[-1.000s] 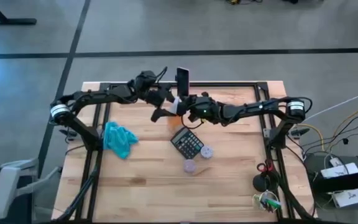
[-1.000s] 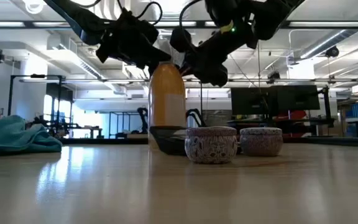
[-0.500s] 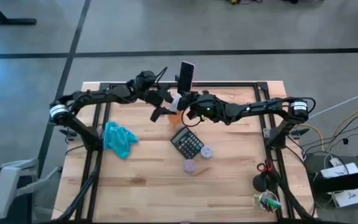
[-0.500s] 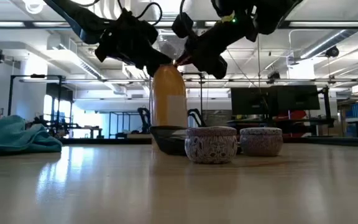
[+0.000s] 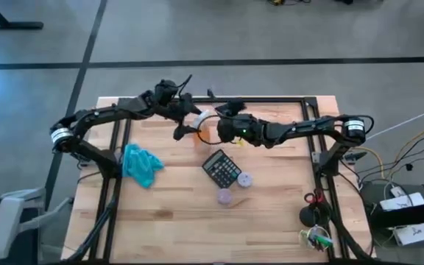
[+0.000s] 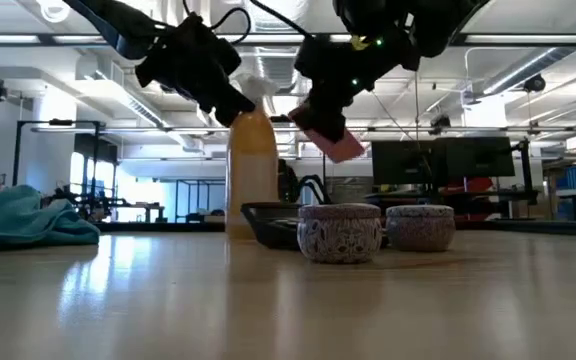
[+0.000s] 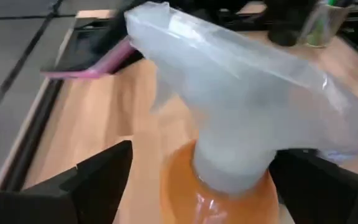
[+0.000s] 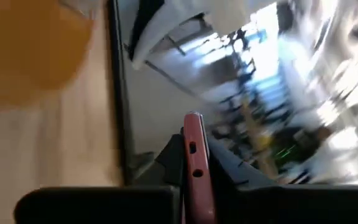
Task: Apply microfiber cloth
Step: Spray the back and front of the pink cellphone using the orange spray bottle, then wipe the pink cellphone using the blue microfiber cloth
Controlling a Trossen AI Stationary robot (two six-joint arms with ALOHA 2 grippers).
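Observation:
The teal microfiber cloth (image 5: 140, 163) (image 6: 23, 220) lies crumpled on the table's left part, and no gripper touches it. The orange spray bottle (image 5: 201, 131) (image 6: 251, 170) stands upright at the far middle. My left gripper (image 5: 188, 124) (image 7: 197, 180) is open, with a finger on each side of the bottle's neck under the white spray head (image 7: 241, 93). Just right of the bottle, my right gripper (image 6: 333, 112) is shut on a pink-cased phone (image 6: 330, 143) (image 7: 92, 59) held above the table. My left gripper straddles the bottle's neck, coming level from the table's left. One finger (image 7: 309, 180) lies against the bottle's shoulder (image 7: 263, 186); the other finger (image 7: 98, 180) stands apart from it. The bottle stays upright on the table. My right gripper pinches the phone between its two fingers across the flat faces, at one end (image 8: 194, 186). The phone's pink edge (image 8: 193, 143) runs out past the fingers. It is lifted clear and hangs tilted below the gripper.
A black calculator (image 5: 221, 169) lies at the middle, with two small round tins (image 5: 245, 179) (image 5: 224, 196) beside it toward the near edge. A black frame rail (image 5: 271, 101) runs along the far edge. Small items (image 5: 311, 215) sit at the near right corner.
My left gripper has drawn back toward the table's left edge, and the spray bottle has slid that way with it, still upright. My right gripper has turned the phone: its broad face showed from above before, and now it hangs tilted beneath the gripper.

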